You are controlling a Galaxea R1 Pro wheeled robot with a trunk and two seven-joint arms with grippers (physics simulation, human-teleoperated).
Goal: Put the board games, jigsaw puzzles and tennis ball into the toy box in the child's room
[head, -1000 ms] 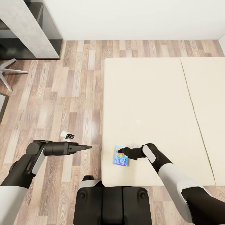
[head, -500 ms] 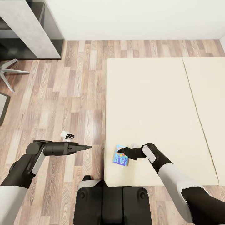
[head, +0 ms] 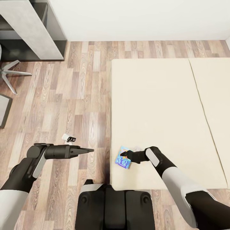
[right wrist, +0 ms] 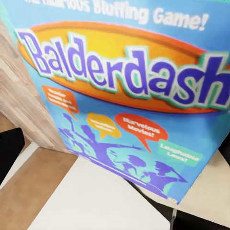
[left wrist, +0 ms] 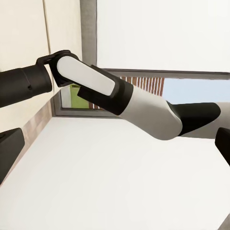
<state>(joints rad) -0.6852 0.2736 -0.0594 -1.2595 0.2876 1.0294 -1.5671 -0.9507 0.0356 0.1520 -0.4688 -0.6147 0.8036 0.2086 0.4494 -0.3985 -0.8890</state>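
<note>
One small blue board game [head: 123,161] sits at the near left corner of the bed [head: 166,95], tilted so that its left side is raised off the beige mattress and lies just inside the bed's left edge. The right gripper [head: 122,154] reaches in from the mattress side and meets the box at its right edge; the two dark fingers look clamped on that edge. In the right wrist view the box lid [right wrist: 129,91] reads "Balderdash" in purple letters on an orange oval, with small coloured speech bubbles and purple cartoon figures below, and wooden floor and pale mattress show past its lower edge.

The left gripper [head: 90,149] hangs over the wooden floor [head: 64,95] just beside the bed's left edge, level with the board game and apart from it, holding nothing. Its fingers come to a narrow point in the head view, but they are wide apart. The left wrist view looks across at the right arm [left wrist: 120,100], white and black, with the pale mattress beneath it.

A small white and black object [head: 68,138] lies on the floor left of the bed, just beyond the left forearm; what it is cannot be told. The light grey end of the table [head: 28,28] stands well beyond the bed's far left corner, against the white wall [head: 137,19], with chair legs [head: 11,73] near it. The robot's dark base [head: 115,209] sits at the foot of the bed.
</note>
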